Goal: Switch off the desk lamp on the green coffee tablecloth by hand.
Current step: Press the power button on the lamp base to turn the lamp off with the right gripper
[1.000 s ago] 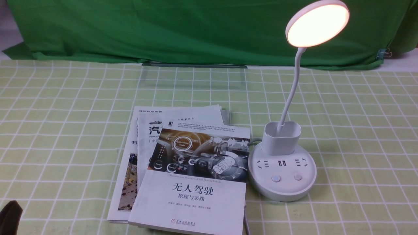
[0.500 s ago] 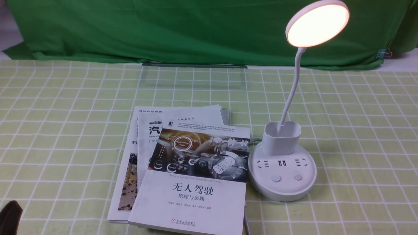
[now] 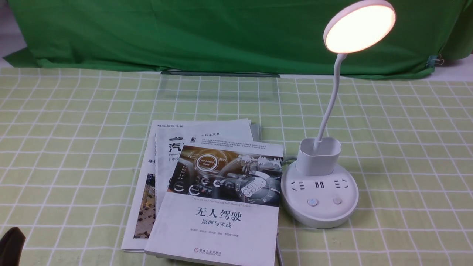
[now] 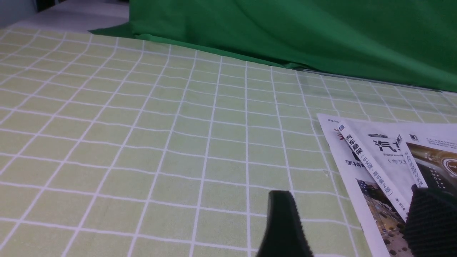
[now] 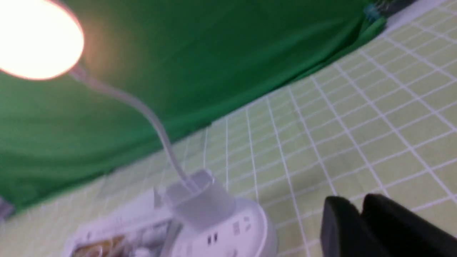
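The white desk lamp (image 3: pixel 319 199) stands on the green coffee tablecloth (image 3: pixel 74 129), right of centre. Its disc head (image 3: pixel 359 27) glows warm. Two round buttons (image 3: pixel 313 201) sit on the front of the base. My right gripper (image 5: pixel 355 201) is partly open, closing, and empty; it hangs over the cloth beside the lamp base (image 5: pixel 228 228), apart from it, and is out of the front view. My left gripper (image 4: pixel 351 194) is open and empty, low over the cloth at the edge of the books. Only a dark tip of it (image 3: pixel 11 245) shows at the front left corner.
A stack of books (image 3: pixel 207 192) lies just left of the lamp base, touching it; it also shows in the left wrist view (image 4: pixel 385 157). A clear sheet (image 3: pixel 220 87) stands at the back centre. The dark green backdrop (image 3: pixel 184 33) hangs behind.
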`<state>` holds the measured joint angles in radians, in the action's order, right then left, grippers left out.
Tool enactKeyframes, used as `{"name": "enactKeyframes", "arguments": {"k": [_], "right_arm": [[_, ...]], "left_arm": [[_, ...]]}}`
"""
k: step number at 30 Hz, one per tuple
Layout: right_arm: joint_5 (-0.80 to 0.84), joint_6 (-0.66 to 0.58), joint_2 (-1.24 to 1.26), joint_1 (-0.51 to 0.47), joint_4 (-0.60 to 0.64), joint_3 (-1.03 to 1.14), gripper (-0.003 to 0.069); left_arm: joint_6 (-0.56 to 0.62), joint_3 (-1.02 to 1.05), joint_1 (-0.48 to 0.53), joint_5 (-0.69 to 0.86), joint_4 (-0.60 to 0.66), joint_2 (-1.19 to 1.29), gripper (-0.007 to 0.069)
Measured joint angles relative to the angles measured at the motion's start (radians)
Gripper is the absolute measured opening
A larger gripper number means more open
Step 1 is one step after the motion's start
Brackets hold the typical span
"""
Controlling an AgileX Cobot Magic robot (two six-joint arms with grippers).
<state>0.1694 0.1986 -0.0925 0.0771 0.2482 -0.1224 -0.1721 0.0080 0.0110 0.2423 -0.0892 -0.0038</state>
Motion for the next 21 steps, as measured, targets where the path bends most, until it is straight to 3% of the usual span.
{"name": "enactKeyframes", "arguments": {"k": [3, 6, 10, 15, 21], "right_arm": [[0.192, -0.149, -0.159, 0.048, 0.0, -0.185, 0.0048], [0.422, -0.259, -0.376, 0.091, -0.01, -0.385, 0.0045], [0.628, -0.296, -0.661, 0.105, -0.076, -0.558, 0.0045], [0.683, -0.3, -0.955, 0.121, -0.102, -0.698, 0.0045], [0.663, -0.296, -1.208, 0.248, -0.108, -0.812, 0.0047]], "left_arm": [[0.0, 0.0, 0.0, 0.0, 0.0, 0.0, 0.041], [0.0, 0.0, 0.0, 0.0, 0.0, 0.0, 0.041], [0.0, 0.0, 0.0, 0.0, 0.0, 0.0, 0.041], [0.0, 0.0, 0.0, 0.0, 0.0, 0.0, 0.041], [0.0, 0.0, 0.0, 0.0, 0.0, 0.0, 0.041]]}}
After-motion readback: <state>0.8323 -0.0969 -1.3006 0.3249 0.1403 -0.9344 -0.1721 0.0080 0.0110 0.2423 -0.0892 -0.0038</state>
